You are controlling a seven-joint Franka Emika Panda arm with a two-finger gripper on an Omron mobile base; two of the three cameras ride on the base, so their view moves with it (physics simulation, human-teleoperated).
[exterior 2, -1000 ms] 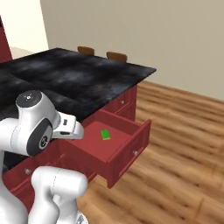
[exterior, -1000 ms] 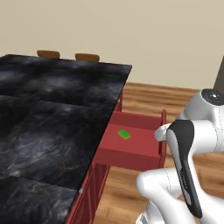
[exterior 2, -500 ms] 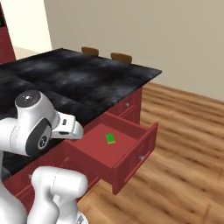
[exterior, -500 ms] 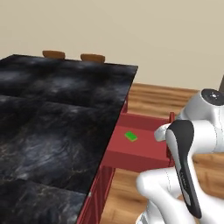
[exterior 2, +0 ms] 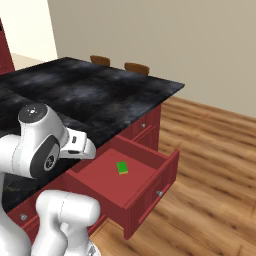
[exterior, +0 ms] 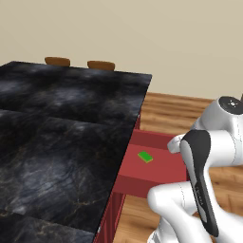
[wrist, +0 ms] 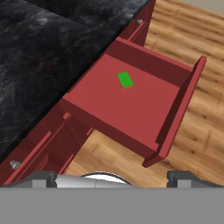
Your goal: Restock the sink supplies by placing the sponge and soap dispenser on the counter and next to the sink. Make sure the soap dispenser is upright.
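A small green sponge (exterior: 145, 156) (exterior 2: 122, 168) (wrist: 125, 80) lies flat on the floor of an open red drawer (exterior: 142, 182) (exterior 2: 150, 192) (wrist: 175, 109). The drawer is pulled out from under a wide black stone slab (exterior: 61, 133) (exterior 2: 90, 95) (wrist: 43, 43). My gripper (wrist: 113, 180) hangs above and short of the drawer, open, its two fingertips (wrist: 43, 178) far apart with nothing between them. The sponge lies well ahead of the fingertips, untouched. The soap dispenser, the sink and the counter are out of view.
Two brown chair backs (exterior: 57, 60) (exterior 2: 137, 67) stand behind the far edge of the slab. Wood floor (exterior 2: 215, 150) (wrist: 197, 35) spreads beside and past the drawer. More red drawer fronts (exterior 2: 142, 125) run under the slab's edge.
The whole scene has slid in both base views, so the base has driven. The drawer and the sponge now sit a little lower and closer. The gripper has stayed open.
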